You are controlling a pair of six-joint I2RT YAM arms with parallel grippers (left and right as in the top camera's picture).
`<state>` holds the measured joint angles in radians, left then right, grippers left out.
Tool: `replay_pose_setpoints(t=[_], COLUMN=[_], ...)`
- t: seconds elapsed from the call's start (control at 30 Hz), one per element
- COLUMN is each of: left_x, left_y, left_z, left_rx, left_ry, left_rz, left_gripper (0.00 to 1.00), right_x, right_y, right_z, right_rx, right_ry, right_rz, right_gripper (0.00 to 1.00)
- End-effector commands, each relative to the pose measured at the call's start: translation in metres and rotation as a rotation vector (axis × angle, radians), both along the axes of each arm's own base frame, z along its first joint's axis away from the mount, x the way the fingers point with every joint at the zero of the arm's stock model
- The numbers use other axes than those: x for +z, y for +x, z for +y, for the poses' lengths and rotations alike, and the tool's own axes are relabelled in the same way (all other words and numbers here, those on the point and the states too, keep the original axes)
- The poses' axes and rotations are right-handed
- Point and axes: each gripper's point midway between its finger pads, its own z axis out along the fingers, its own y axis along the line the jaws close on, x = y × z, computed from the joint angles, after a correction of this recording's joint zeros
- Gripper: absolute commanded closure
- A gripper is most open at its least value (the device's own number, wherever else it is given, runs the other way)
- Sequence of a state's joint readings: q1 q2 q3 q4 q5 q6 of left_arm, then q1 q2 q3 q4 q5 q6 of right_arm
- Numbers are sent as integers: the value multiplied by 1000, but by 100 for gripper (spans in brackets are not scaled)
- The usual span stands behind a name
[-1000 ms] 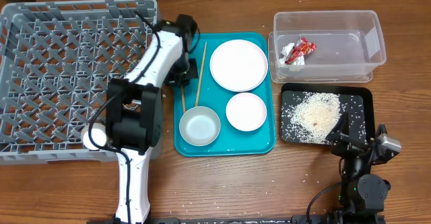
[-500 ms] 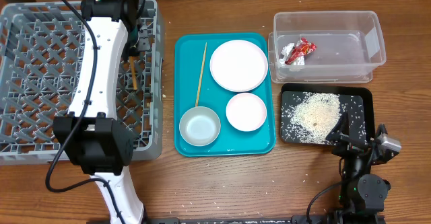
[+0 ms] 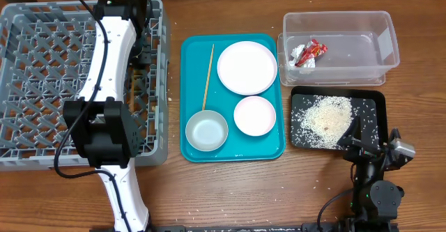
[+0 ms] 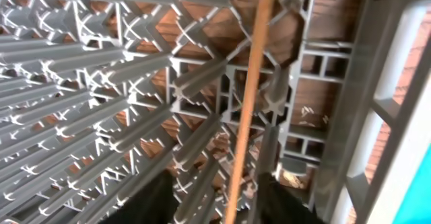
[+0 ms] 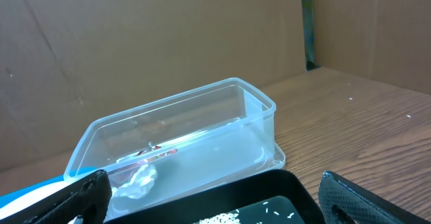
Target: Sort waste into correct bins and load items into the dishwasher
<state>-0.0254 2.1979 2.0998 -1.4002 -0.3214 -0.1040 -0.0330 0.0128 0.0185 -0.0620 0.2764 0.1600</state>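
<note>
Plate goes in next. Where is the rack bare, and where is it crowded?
The rack is bare across its left half, from the left wall inward over open lattice. It is crowded along the right wall: the left arm lies over that side, and a chopstick is on the lattice there.

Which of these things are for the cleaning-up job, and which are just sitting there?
For the job: grey rack, one chopstick inside it, other chopstick, white plate, white bowl, metal bowl, clear tub, foil wrapper, black tray, rice.
Just there: teal tray, wooden table.
</note>
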Motion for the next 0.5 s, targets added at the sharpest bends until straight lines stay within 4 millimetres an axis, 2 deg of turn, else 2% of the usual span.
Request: replay_pose_setpoints(t=[0.0,0.1,0.13,0.23,0.3,0.47], left_x=[9,24,30,33,18,-28], left_y=[0,4,7,12,21,27], left_z=[-18,-49,-67,-100,-129,-157], left_rx=[-16,-42,-62,-113,-187,-227], left_ry=[-116,-283,-362,-462,-438,-331], left_rz=[-10,-42,-56,-79,-102,-116], left_gripper=[56,58,59,58,57,56], right_x=[-1,-1,-1,-1,-1,-1], right_y=[0,0,0,0,0,0], right_z=[-1,-1,-1,-1,-1,-1], right_rx=[-6,-6,-6,-6,-6,-6], right_ry=[-1,-1,-1,-1,-1,-1], right_rz=[-6,-6,-6,-6,-6,-6], right_gripper=[0,0,0,0,0,0])
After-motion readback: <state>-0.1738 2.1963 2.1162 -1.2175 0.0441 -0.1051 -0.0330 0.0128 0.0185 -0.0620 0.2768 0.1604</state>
